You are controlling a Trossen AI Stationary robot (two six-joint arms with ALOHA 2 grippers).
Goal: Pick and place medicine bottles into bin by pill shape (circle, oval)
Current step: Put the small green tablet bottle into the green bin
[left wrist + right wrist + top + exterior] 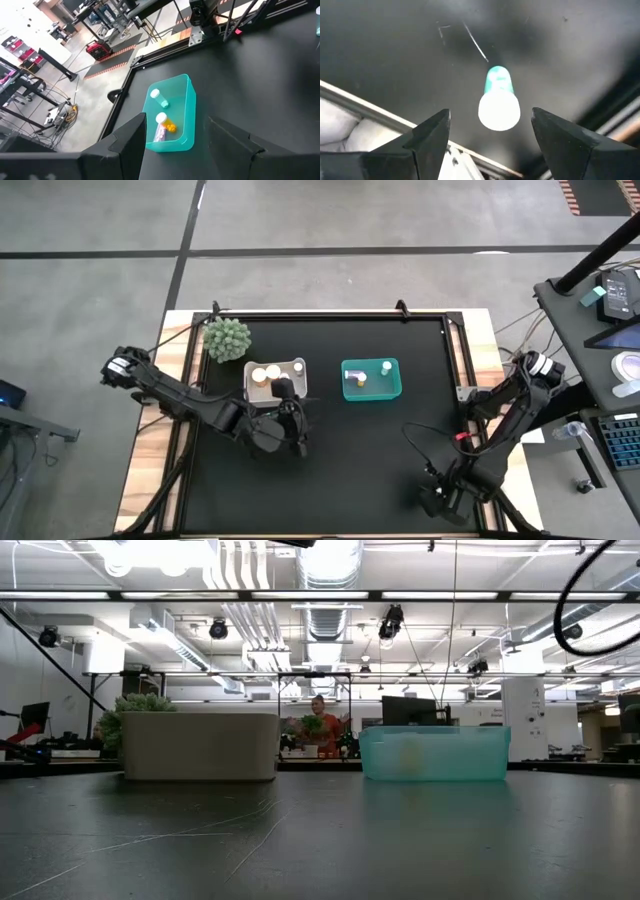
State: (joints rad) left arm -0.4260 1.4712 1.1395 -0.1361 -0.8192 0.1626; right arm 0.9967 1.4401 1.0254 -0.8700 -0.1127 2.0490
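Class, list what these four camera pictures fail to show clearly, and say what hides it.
- Pill shapes: bottles in the teal bin too small, high view.
- White bin contents: wall hides them, low view.
- Bottle label: blurred, right wrist view.
- Left claw: arm covers it, high view.

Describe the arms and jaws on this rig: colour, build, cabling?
Both arms are dark, jointed links. The left arm and the right arm each carry a pale round fitting near the base end. A black cable loops beside the right arm. The right gripper has broad, wedge-shaped dark jaws.
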